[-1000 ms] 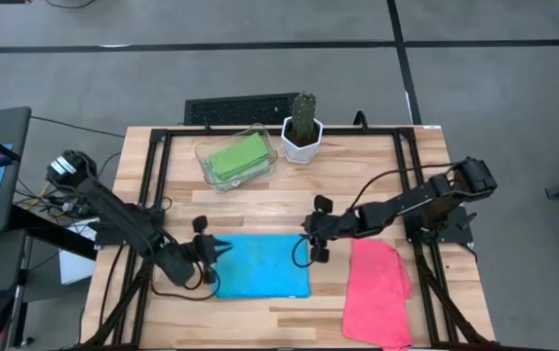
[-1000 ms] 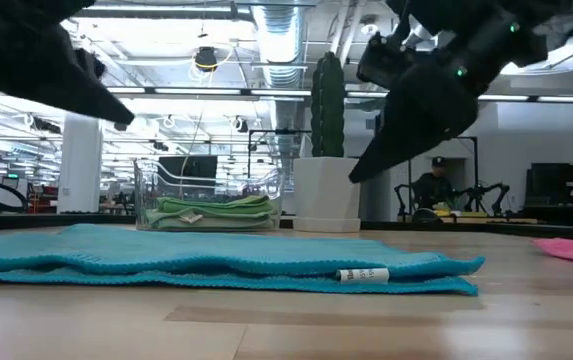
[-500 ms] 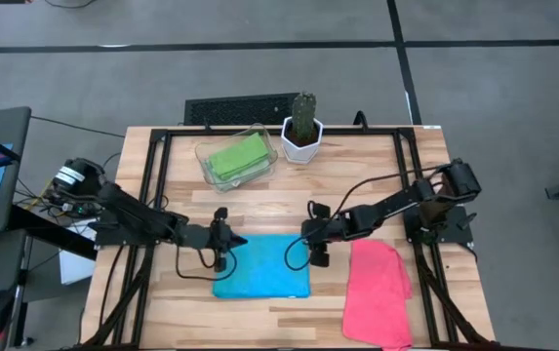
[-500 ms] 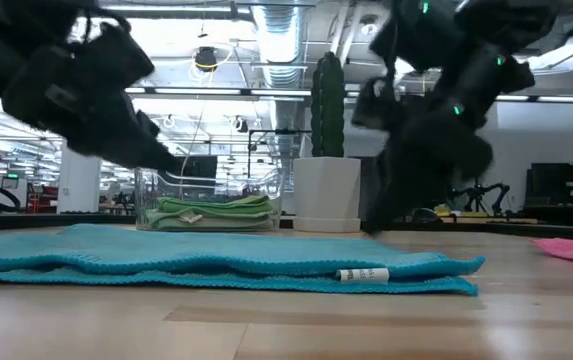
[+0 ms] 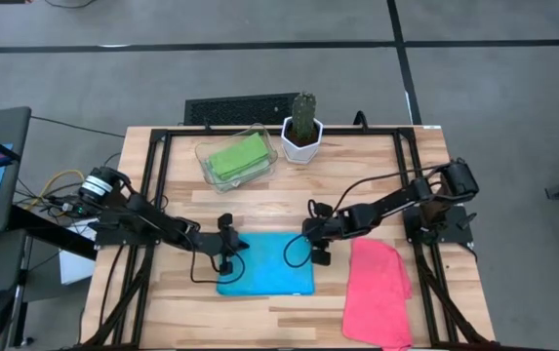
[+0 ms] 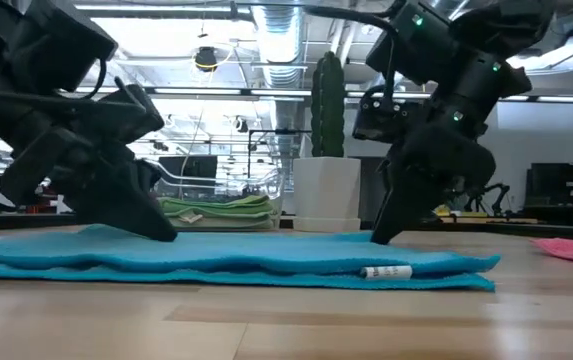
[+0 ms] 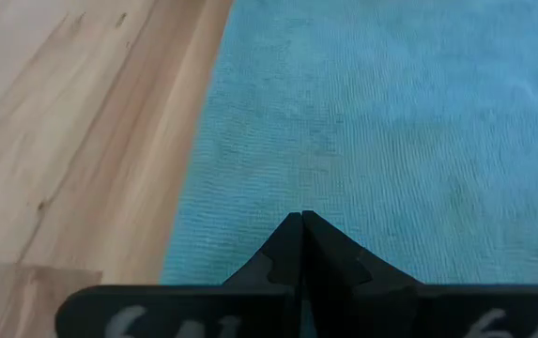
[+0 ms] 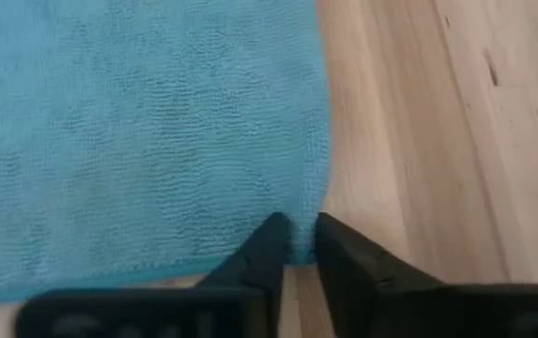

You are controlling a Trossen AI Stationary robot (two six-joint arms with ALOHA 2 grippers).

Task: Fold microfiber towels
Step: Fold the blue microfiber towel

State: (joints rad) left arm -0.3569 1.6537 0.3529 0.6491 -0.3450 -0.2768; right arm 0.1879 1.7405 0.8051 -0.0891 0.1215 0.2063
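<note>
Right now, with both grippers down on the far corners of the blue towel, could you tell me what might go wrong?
The left gripper is shut on the blue towel, while the right gripper shows a narrow gap at the towel's corner, so that side may slip and the fold go skewed. The pink towel lies close beside and could be dragged along by the right arm.

Wood counter (image 5: 357,166): cyan towel (image 5: 269,268) center, pink towel (image 5: 377,297) right, clear tray (image 5: 204,156) and potted cactus (image 5: 302,127) at back.
</note>
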